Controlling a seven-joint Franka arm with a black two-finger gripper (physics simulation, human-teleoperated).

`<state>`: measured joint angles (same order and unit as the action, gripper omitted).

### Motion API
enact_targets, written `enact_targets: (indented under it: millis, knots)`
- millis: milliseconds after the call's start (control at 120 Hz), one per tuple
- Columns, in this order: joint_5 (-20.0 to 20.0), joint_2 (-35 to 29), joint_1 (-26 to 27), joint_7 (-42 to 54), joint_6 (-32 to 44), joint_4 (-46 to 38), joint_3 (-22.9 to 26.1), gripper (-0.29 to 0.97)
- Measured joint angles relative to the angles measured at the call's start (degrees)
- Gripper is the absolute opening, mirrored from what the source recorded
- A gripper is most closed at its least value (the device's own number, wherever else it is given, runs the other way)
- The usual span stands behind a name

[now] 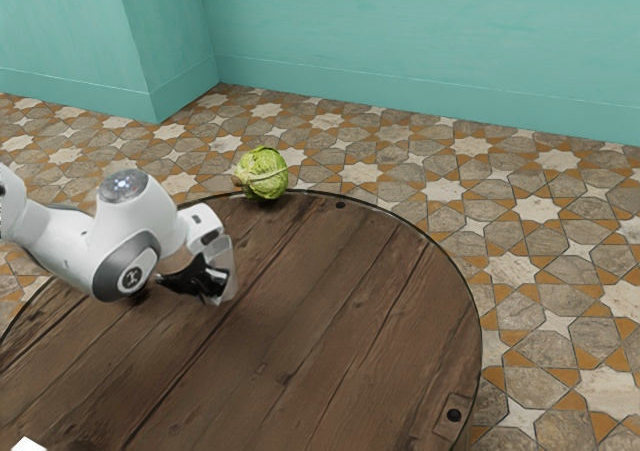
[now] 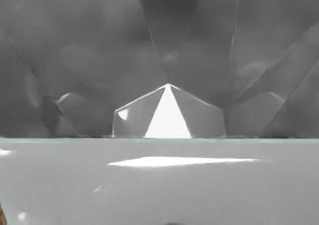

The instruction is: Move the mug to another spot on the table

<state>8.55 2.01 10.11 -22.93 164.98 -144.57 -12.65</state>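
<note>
- The floor is tiled in star patterns of orange, cream and grey. It runs back to a plain turquoise wall, which juts out in a corner at the exterior view's upper left.
- A round table of dark wooden planks takes up the lower part of the exterior view. Its curved rim sweeps from the far side round to the exterior view's right.
- The white arm comes in from the exterior view's left, low over the planks. Its rounded joints are bunched together and the hand points toward the exterior view's right.
- A green cabbage sits at the table's far rim, well apart from the hand and beyond it. Whether it rests on the wood or on the tiles just behind cannot be told.
- The mug is a pale grey, glassy shape right at the end of the hand, over the part of the table toward the exterior view's left and close to the planks. Whether it touches the wood cannot be told. In the wrist view it sits close under the hand: a smooth light grey surface with a bright streak, and darker grey facets beyond that meet round a white wedge.
- The black gripper sits against the mug on the side toward the arm. Whether it is clenched on the mug or released cannot be told.
</note>
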Motion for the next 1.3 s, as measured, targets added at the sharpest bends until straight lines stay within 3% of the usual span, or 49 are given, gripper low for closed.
enact_targets:
  millis: [242,433,558,725,842,1008,1142,1300]
  knots:
    - [-0.54,0.10,0.38,-0.18,0.82,-0.09,-0.02,-0.10]
    - [-0.89,0.04,-1.07,-0.17,0.95,-0.36,0.81,0.30]
    - [-1.09,-0.44,-0.37,-0.54,0.60,-1.00,1.01,0.47]
    - [-2.10,-5.12,0.49,-2.14,-1.77,-4.19,1.21,0.58]
    - [-3.45,-7.26,-1.68,-3.18,-3.41,-4.87,1.27,0.62]
    - [-4.03,-11.03,-1.46,-4.24,-5.88,-4.27,4.47,0.65]
    - [-3.92,-13.41,-1.71,-4.78,-9.78,1.48,4.85,0.67]
    - [-3.89,-7.85,-1.53,-3.39,-25.29,22.79,6.49,0.67]
